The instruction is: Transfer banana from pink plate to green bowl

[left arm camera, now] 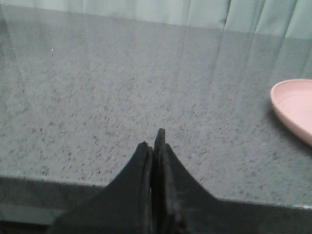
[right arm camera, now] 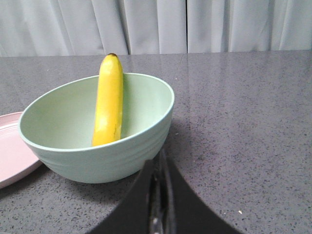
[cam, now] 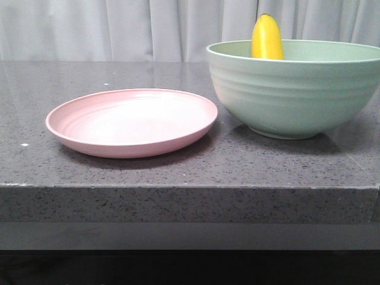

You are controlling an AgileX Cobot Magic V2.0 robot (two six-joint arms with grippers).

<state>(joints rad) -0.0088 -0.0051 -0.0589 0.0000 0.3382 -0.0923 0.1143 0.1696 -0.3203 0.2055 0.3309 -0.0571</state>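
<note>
The yellow banana (cam: 266,38) stands tilted inside the green bowl (cam: 294,95), leaning on the far wall with its tip above the rim; it also shows in the right wrist view (right arm camera: 108,102) inside the bowl (right arm camera: 141,141). The pink plate (cam: 132,122) lies bare to the left of the bowl; its edge shows in the left wrist view (left arm camera: 292,105) and in the right wrist view (right arm camera: 12,153). My left gripper (left arm camera: 153,139) is shut and holds nothing, over bare counter left of the plate. My right gripper (right arm camera: 158,158) is shut and holds nothing, well above the counter and back from the bowl. Neither gripper shows in the front view.
The grey speckled counter (cam: 178,172) has its front edge close below the plate and bowl. A pale curtain (cam: 148,29) hangs behind the counter.
</note>
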